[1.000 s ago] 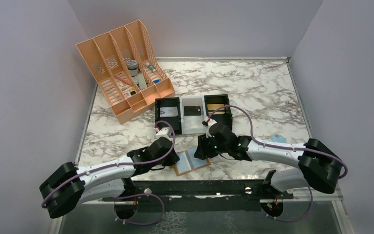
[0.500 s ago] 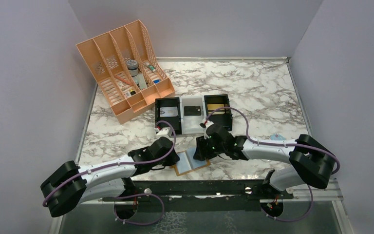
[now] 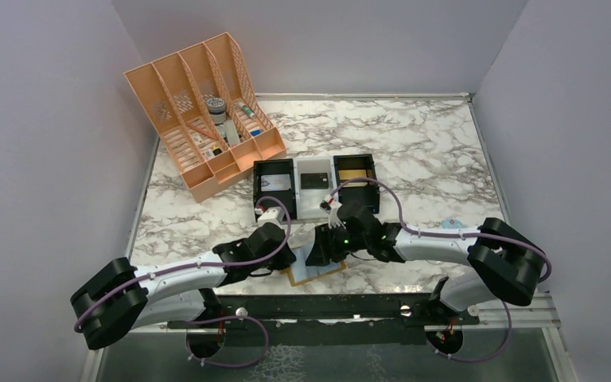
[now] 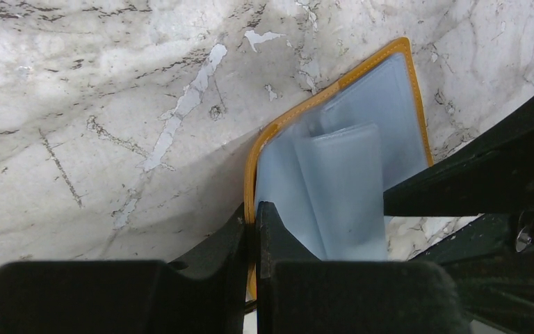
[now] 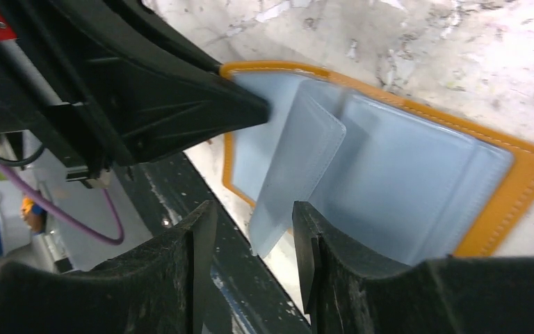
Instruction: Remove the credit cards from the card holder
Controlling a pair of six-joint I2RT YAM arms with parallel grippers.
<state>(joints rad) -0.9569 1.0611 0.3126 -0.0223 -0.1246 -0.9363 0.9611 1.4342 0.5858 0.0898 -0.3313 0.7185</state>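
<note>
Lying open, card holder clamped by left end effector, right end effector apart around a raised plastic sleeve, black bin beyond holding a pale card.

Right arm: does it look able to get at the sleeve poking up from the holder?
Likely yes. The sleeve has its free end between the open jaws of the right gripper, with nothing in between. The left gripper pinches the edge of the holder off to the side, clear of the sleeve.

card holder largely hidden, organiser contents indistinct
</note>
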